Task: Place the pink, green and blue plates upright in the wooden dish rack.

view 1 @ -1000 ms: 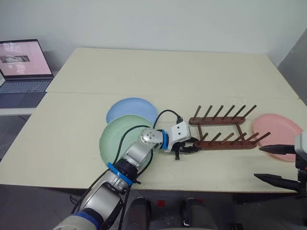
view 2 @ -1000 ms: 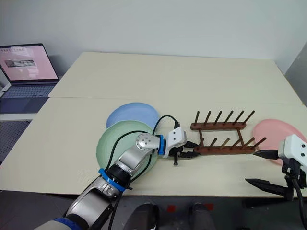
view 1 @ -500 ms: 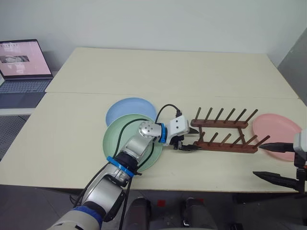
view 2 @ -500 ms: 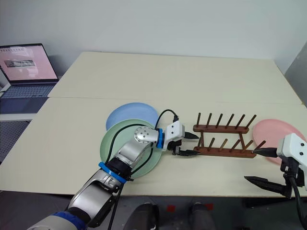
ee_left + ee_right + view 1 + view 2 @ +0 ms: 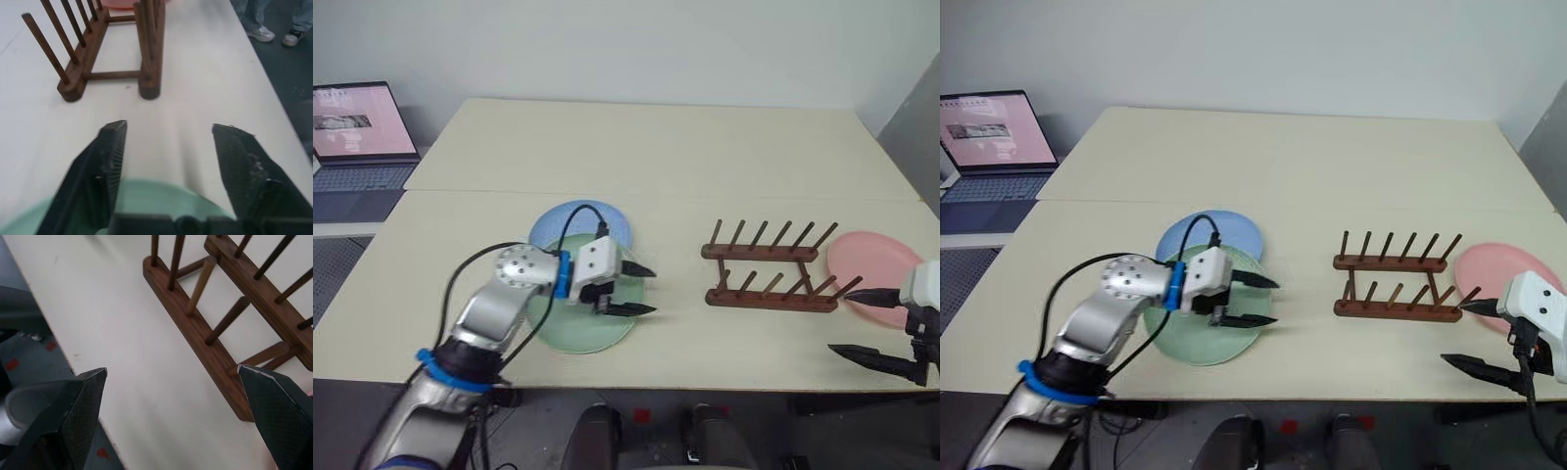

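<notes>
From the head, the dark brown wooden dish rack with pegs [image 5: 767,269] stands empty on the pale table [image 5: 656,147]. The round pale green plate [image 5: 582,328] lies flat, overlapping the round light blue plate [image 5: 570,220]. The round pink plate [image 5: 871,269] lies beside the rack. The left gripper [image 5: 638,290] hangs over the green plate, fingers apart, holding nothing. The left wrist view shows the same. In the right wrist view, the right gripper [image 5: 181,413] is wide apart, empty, near the rack.

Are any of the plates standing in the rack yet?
Not yet. The wooden rack holds no plates. The green plate and blue plate lie flat, overlapping; the pink plate lies flat beyond the rack. The left gripper hovers open over the green plate; the right gripper is open and holds nothing. All three remain.
</notes>
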Controlling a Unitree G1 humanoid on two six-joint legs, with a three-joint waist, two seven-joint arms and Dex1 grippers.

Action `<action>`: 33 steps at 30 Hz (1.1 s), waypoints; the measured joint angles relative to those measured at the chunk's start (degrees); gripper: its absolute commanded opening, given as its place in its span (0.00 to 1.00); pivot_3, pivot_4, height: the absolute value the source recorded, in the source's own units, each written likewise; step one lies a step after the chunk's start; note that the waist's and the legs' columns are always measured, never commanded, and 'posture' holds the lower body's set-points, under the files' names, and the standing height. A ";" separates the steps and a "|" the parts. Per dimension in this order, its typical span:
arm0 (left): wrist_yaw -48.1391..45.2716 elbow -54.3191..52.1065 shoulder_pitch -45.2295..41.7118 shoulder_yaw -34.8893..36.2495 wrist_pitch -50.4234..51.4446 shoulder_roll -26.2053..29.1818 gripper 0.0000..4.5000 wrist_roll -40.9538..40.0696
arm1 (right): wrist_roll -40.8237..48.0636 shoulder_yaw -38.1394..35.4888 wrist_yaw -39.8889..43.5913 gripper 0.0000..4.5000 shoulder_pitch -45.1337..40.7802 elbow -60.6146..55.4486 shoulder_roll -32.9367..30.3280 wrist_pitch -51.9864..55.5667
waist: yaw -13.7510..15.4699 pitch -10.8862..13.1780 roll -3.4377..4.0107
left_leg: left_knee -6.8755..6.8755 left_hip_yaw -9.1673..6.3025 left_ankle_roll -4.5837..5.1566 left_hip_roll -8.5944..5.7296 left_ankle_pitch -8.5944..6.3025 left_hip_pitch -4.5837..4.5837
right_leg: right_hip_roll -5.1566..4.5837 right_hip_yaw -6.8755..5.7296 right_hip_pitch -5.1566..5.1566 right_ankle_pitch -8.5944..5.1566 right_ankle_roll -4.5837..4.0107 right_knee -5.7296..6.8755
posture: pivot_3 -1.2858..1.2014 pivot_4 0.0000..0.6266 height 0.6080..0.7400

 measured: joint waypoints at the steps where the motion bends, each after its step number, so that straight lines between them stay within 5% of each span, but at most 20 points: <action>1: -0.42 -1.79 0.97 -0.09 0.81 0.51 0.38 -0.28 | -0.64 0.72 -0.38 0.91 -0.16 0.27 -0.03 -0.24 | 0.17 0.00 0.00 | 0.01 0.00 0.00 0.00 0.00 0.00 | -0.05 0.00 0.02 0.00 0.00 0.00 | 0.52 0.24 1.00; 6: 2.28 -6.20 1.86 -6.37 2.58 -3.81 0.02 1.39 | -2.93 4.30 0.28 0.54 -0.14 1.11 -1.45 -2.37 | 0.52 0.00 -0.08 | 0.08 -0.01 0.01 -0.10 0.00 -0.08 | -0.08 0.18 0.06 0.00 0.03 -0.04 | 0.52 0.24 1.00; 13: 8.75 3.13 -4.59 -15.43 -1.81 -14.07 0.00 11.78 | -9.68 12.21 -0.81 0.01 -2.11 5.56 -4.57 -6.58 | 0.39 -0.01 -0.11 | 0.07 -0.03 0.01 -0.24 0.01 -0.06 | 0.15 0.13 0.03 0.00 0.02 -0.01 | 0.52 0.24 1.00; 20: 13.97 12.79 -7.49 -19.86 -6.02 -21.19 0.00 18.93 | -16.32 21.47 -4.87 0.01 -9.02 12.05 -4.67 -10.95 | 0.04 -0.01 -0.12 | 0.04 -0.04 0.01 -0.24 0.01 -0.06 | 0.18 0.15 -0.01 -0.01 0.00 0.01 | 0.52 0.24 1.00; 33: 20.32 22.72 -10.93 -20.49 -12.35 -23.44 0.00 25.92 | -23.84 33.91 -11.05 0.01 -22.76 22.94 0.83 -15.35 | 0.02 -0.02 -0.09 | 0.06 0.01 0.01 -0.25 0.01 -0.06 | 0.17 0.19 -0.02 0.01 0.02 0.04 | 0.52 0.24 1.00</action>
